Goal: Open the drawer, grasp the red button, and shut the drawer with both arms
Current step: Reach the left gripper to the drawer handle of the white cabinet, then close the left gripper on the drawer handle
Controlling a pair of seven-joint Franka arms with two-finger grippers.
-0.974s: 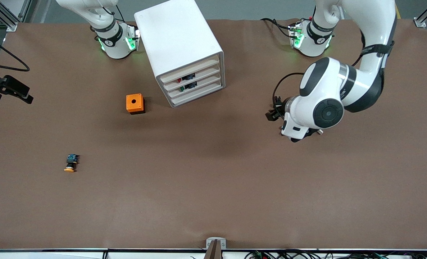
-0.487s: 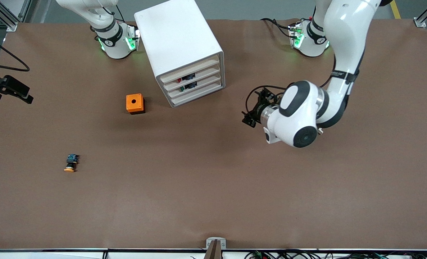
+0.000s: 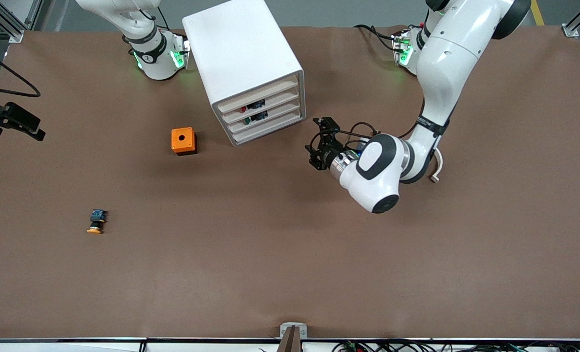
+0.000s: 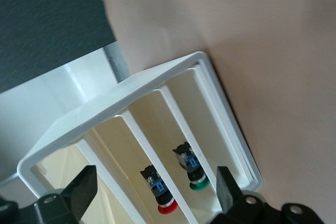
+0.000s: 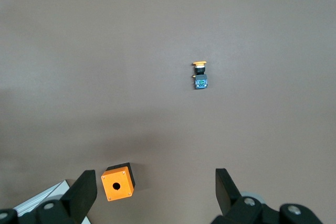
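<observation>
The white cabinet (image 3: 243, 54) stands near the robots' bases, all four drawers pushed in. The second drawer from the top (image 3: 275, 101) holds the red-capped button (image 3: 244, 108). My left gripper (image 3: 315, 144) is open and empty, low over the table just in front of the drawers, at their end toward the left arm. In the left wrist view its fingers (image 4: 81, 190) frame the drawer (image 4: 121, 156) and the red button (image 4: 160, 195). My right gripper (image 5: 155, 182) is open and empty, high above the orange box; it is at the left edge of the front view.
A green-capped button (image 3: 246, 120) lies in the third drawer, also in the left wrist view (image 4: 191, 171). The orange cube box with a hole (image 3: 183, 141) sits beside the cabinet toward the right arm's end. A yellow-orange-capped button (image 3: 96, 221) lies nearer the camera, seen too in the right wrist view (image 5: 200, 74).
My left arm has swung from the left arm's end of the table toward the cabinet, bringing its gripper up to the drawer fronts. The right arm has not moved.
</observation>
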